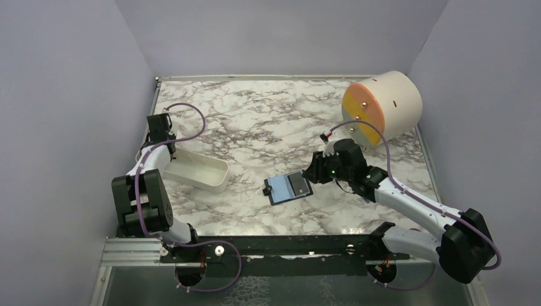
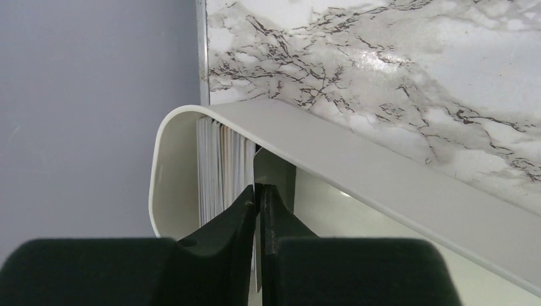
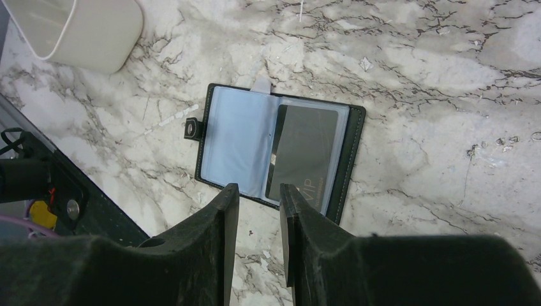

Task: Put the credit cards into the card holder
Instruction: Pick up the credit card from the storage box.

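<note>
Holder (image 3: 236,137): lying open and flat on the table (image 3: 446,95), near its middle. It is black outside and showing light blue sleeves inside.
Holder contents: a dark VIP card (image 3: 303,153) is sitting in the right-hand sleeve. The left-hand sleeve is showing only blue.
Stud tab (image 3: 191,129): sticking out from the holder's left edge, resting on the marble.
Cards (image 2: 220,166): standing on edge in a tight stack, pale edges showing. They are sitting in the rounded end of the tray (image 2: 357,159), by the table's left edge.
Left claw (image 2: 258,191): reaching down into that end of the tray. It is clenching on a single thin grey card (image 2: 255,169) just beside the stack.
Right claw (image 3: 255,191): hanging by the holder's far right corner, fingers parted, grasping nothing.
Tray: white and oblong, lying left of the holder and well apart from it.
In the way: the tray's end wall is curving close around the stack, on the side away from the gripped card.
Drum (image 1: 383,105): cream with an orange face, lying on its side in the far right corner, beyond the right arm.
</note>
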You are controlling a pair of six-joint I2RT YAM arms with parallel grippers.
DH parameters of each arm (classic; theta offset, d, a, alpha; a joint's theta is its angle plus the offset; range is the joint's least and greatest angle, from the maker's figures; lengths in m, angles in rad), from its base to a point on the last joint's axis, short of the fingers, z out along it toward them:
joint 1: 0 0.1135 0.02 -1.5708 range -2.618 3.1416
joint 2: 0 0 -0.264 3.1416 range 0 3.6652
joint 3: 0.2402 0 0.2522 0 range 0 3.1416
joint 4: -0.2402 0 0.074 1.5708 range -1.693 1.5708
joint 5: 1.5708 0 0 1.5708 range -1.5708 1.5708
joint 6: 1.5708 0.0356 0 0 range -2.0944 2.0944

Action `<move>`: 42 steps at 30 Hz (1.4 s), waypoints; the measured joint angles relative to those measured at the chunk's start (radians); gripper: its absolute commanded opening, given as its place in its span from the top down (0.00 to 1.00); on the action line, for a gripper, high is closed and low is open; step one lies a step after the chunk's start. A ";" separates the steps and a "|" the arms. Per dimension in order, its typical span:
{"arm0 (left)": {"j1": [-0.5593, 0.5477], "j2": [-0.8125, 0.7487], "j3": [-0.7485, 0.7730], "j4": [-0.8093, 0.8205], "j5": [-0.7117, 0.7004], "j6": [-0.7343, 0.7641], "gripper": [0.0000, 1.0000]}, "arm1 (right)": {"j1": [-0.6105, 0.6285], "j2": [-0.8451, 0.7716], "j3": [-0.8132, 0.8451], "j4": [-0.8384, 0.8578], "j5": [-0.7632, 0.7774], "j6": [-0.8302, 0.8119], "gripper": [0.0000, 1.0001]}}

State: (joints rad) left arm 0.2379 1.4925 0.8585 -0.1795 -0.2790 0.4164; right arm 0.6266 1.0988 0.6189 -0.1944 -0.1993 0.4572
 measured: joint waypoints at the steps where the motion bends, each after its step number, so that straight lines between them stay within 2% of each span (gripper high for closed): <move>1: 0.000 0.000 0.003 -0.005 0.004 -0.003 0.97 | 0.000 0.000 0.000 0.000 0.000 0.000 0.69; 3: -0.002 0.000 0.008 -0.019 0.013 -0.008 1.00 | 0.000 0.000 0.000 0.000 0.000 0.000 0.69; 14: -0.002 -0.100 0.022 -0.060 0.097 -0.113 1.00 | 0.000 0.000 0.000 0.000 0.000 0.000 0.69; 30: 0.000 -0.256 0.050 -0.139 0.225 -0.463 1.00 | 0.000 0.000 0.001 -0.008 -0.005 0.013 0.69; 36: 0.000 -0.348 0.051 -0.179 0.348 -0.579 1.00 | 0.000 0.001 0.012 -0.018 -0.026 0.039 0.70; 42: 0.000 -0.368 0.069 -0.202 0.607 -0.687 1.00 | 0.000 0.003 0.061 -0.012 -0.053 0.078 0.70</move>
State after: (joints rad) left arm 0.2379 1.1248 0.9272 -0.3813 0.3283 -0.2710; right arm 0.6266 1.1015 0.6796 -0.2066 -0.2523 0.5354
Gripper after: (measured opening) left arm 0.010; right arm 0.305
